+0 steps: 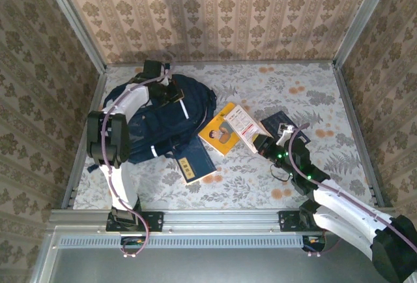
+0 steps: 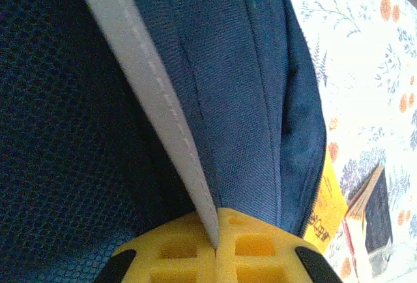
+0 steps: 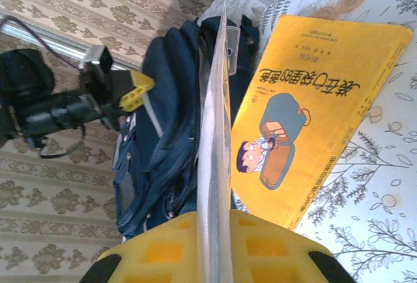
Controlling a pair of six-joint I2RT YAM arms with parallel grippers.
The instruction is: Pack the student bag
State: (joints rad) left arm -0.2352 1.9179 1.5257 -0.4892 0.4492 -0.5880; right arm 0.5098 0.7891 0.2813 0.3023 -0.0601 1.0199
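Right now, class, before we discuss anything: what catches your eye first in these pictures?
The big navy backpack at the left of the table stands out, the left claw shut on its white trim. Mid-table lies a bright yellow book, and the right claw pinches a thin white booklet beside it.

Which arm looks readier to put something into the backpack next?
Probably right: the right claw pinches a thin booklet near the student bag; the left claw is clamped on the bag's fabric.

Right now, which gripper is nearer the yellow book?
Right. The right gripper sits beside the yellow book, clamping a thin booklet; the left gripper is on the student bag, pinching its trim.
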